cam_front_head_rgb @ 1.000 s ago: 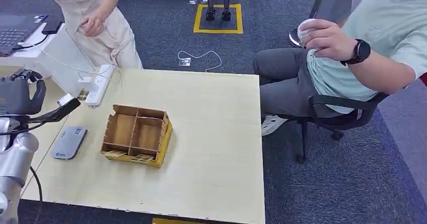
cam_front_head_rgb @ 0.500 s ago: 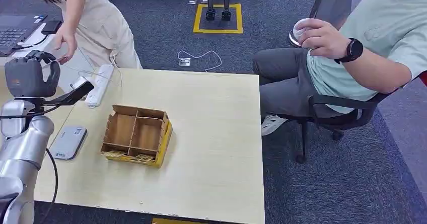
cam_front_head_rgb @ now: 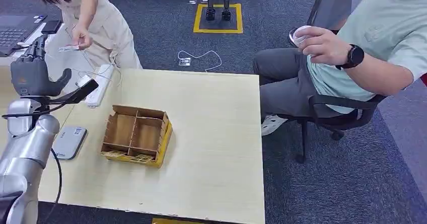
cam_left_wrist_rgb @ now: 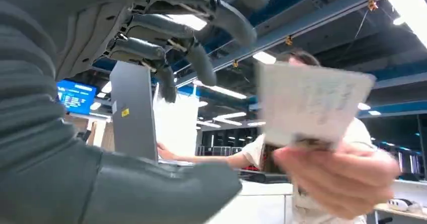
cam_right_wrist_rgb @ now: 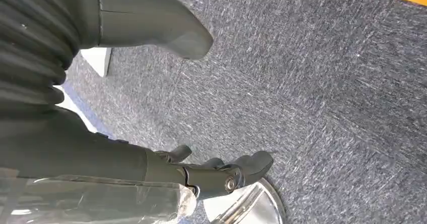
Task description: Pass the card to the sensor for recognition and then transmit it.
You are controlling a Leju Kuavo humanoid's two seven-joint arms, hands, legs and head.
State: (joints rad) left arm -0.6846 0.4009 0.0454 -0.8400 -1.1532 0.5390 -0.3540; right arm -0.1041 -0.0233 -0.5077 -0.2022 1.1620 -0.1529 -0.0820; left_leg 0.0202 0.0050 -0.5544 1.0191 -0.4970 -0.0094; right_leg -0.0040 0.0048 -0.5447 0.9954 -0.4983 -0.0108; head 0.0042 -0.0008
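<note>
Left hand (cam_front_head_rgb: pixel 32 75) raised further over last second, now level with person's hand (cam_front_head_rgb: pixel 82 36) at far left edge of worktop (cam_front_head_rgb: pixel 211 133). Fingers (cam_left_wrist_rgb: pixel 201 63) spread, holding nothing. Card (cam_front_head_rgb: pixel 68 48) now held out by person just beside raised hand, not touching; handover judged imminent, grasp not yet made. Reader (cam_front_head_rgb: pixel 68 142) flat on worktop beside divided box (cam_front_head_rgb: pixel 137 135), unused. Right hand (cam_right_wrist_rgb: pixel 221 176) hangs toward carpet, fingers loosely apart, empty. Card print blurred in left wrist view, unreadable. Box contents unclear.
</note>
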